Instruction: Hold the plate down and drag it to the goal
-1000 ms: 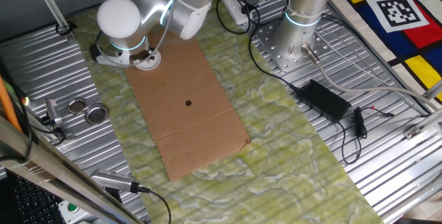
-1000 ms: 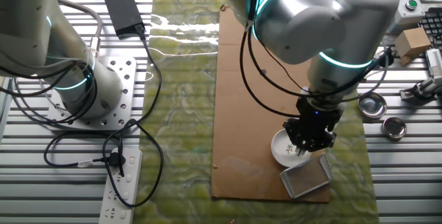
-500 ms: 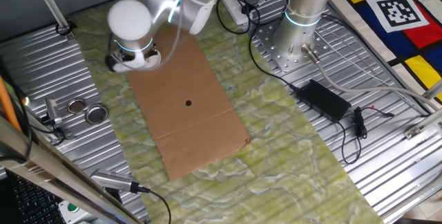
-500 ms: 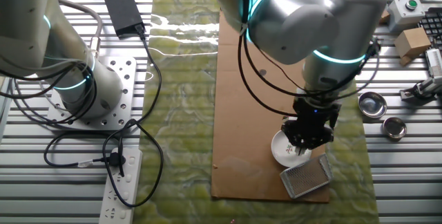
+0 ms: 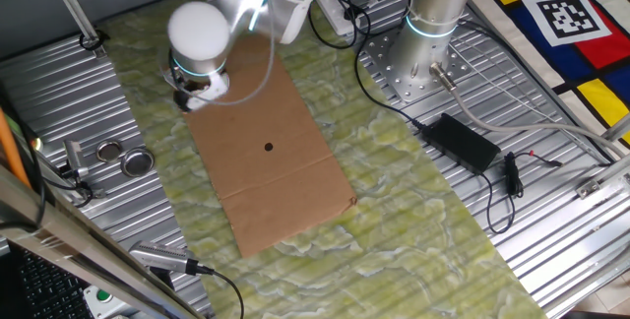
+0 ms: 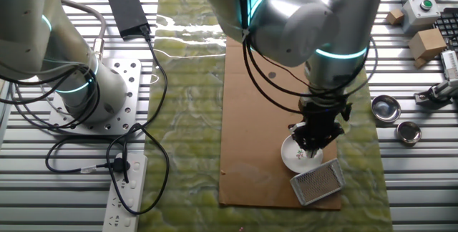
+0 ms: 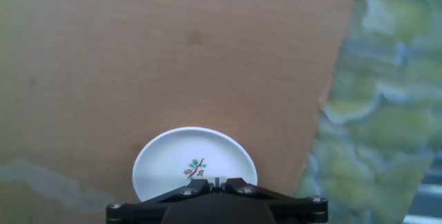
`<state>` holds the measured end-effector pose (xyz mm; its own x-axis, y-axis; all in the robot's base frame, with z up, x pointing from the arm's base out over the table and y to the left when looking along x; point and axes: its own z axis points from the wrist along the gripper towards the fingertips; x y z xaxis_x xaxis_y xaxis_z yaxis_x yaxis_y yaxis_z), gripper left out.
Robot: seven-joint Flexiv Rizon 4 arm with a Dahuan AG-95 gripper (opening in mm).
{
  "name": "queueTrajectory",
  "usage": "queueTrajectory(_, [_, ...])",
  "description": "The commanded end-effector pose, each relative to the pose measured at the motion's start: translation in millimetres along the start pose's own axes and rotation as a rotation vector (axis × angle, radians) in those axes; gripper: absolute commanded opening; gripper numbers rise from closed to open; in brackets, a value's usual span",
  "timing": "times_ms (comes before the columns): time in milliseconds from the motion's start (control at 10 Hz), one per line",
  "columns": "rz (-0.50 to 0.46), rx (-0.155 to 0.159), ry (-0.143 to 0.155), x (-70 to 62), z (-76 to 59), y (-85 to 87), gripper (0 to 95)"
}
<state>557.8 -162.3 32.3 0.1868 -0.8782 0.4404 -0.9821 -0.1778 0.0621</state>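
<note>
Gripper point(image 6: 313, 142) closed, fingers together, directly over plate point(image 6: 298, 155) near cardboard point(image 6: 265, 103) corner, contact not discernible; goal point(image 6: 317, 184) just beside plate on side toward cardboard's near edge, drag direction accordingly short.

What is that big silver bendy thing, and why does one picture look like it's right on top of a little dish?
The bendy thing is a robot arm. At its end is a gripper, a hand with two fingers. Two pictures come from cameras standing at different sides of the table. The third camera rides on the hand and looks down along its fingers, so the small white plate with a tiny twig painted on it looks very near. The fingers look pressed together and sit over the plate; they are not clamped around it. The plate lies on a brown cardboard sheet on a green cloth. Beside it lies a little flat grey mesh pad, the goal for the plate. Two shiny metal bowls rest off to the side.
</note>
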Motion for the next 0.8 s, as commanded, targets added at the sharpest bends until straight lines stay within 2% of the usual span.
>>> queueTrajectory(100, [-0.066, -0.008, 0.080, -1.2, -8.0, 3.8, 0.0])
queueTrajectory(300, [-0.040, -0.005, 0.082, 4.6, -6.7, 10.7, 0.0])
queueTrajectory(400, [0.016, -0.005, 0.077, 10.6, -4.3, 17.7, 0.0])
queueTrajectory(600, [0.093, -0.017, 0.071, 11.3, -1.1, 21.0, 0.0])
queueTrajectory(800, [0.101, -0.021, 0.065, 11.4, -0.5, 21.4, 0.0])
